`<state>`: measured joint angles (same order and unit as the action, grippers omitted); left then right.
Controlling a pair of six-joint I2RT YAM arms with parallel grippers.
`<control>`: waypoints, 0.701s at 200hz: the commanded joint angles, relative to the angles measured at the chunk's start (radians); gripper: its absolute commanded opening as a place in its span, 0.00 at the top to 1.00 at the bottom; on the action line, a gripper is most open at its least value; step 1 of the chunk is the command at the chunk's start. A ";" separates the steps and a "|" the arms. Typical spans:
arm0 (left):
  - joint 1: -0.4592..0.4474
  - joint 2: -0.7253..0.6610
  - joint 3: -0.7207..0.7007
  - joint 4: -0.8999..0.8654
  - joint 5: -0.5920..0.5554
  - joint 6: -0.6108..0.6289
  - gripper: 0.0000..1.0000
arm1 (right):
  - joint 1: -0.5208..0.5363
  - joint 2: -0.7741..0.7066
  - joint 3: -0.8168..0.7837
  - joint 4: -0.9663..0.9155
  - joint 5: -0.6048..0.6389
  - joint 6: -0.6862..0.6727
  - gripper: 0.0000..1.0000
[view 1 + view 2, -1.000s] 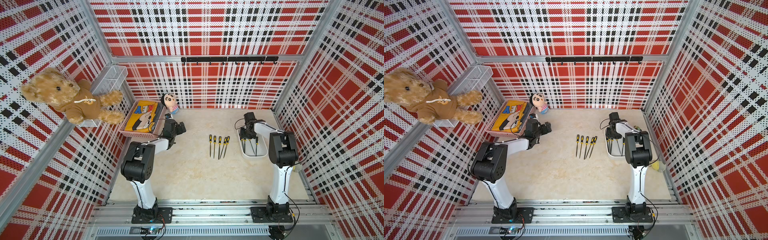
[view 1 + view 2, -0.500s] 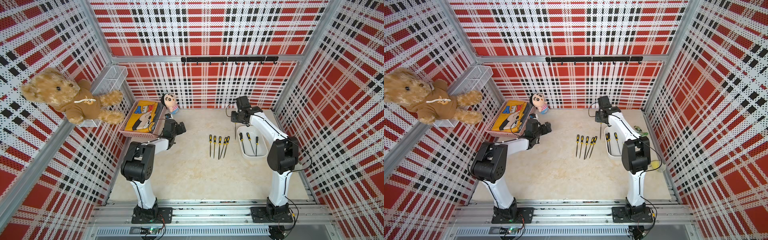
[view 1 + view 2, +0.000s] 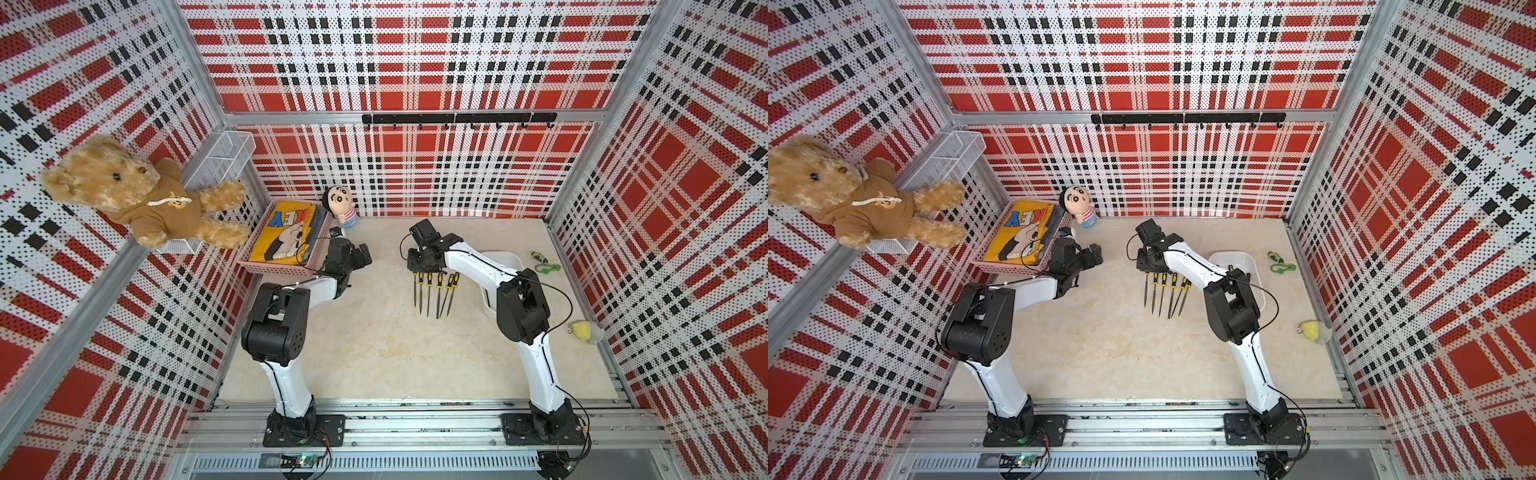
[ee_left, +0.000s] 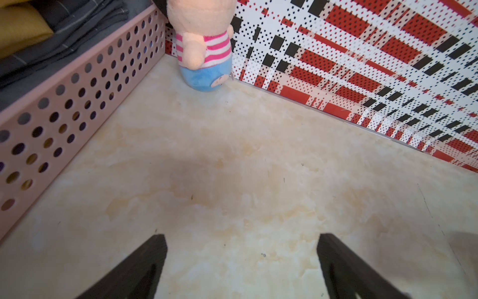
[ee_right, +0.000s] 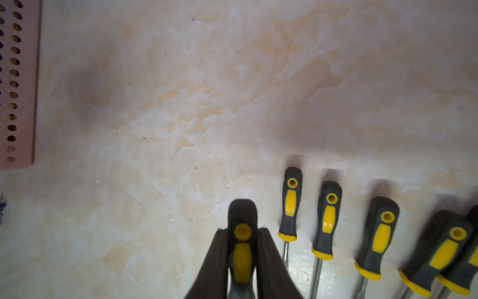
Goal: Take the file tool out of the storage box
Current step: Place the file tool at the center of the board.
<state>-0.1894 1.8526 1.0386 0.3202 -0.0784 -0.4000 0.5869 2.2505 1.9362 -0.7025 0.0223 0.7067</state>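
Over the cream marbled tabletop (image 3: 374, 340), our right gripper (image 5: 241, 230) pinched a black-and-yellow-handled file tool (image 5: 242, 248), outside the plain white plastic storage box (image 3: 509, 259), beside the row of matching files (image 5: 327, 220); we judged a skewed release could scatter them.

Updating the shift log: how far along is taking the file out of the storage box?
Done: the file is out of the storage box. In hand: the right gripper is shut on its handle, beside the row of files on the table. Remaining: opening and letting it go.
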 commanded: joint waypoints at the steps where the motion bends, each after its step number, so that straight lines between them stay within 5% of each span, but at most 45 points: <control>1: 0.015 -0.023 -0.011 0.001 0.007 0.009 0.02 | -0.006 0.019 -0.018 0.042 0.032 0.089 0.93; 92: 0.032 -0.038 -0.059 0.022 0.011 0.002 0.02 | 0.016 0.208 0.228 -0.080 0.025 -0.029 0.90; 140: 0.038 -0.039 -0.062 0.023 0.015 -0.001 0.02 | 0.036 0.216 0.200 -0.097 0.016 -0.044 0.88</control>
<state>-0.1585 1.8446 0.9871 0.3267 -0.0746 -0.4007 0.6064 2.4481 2.1456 -0.7673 0.0376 0.6823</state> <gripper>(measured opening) 0.978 0.217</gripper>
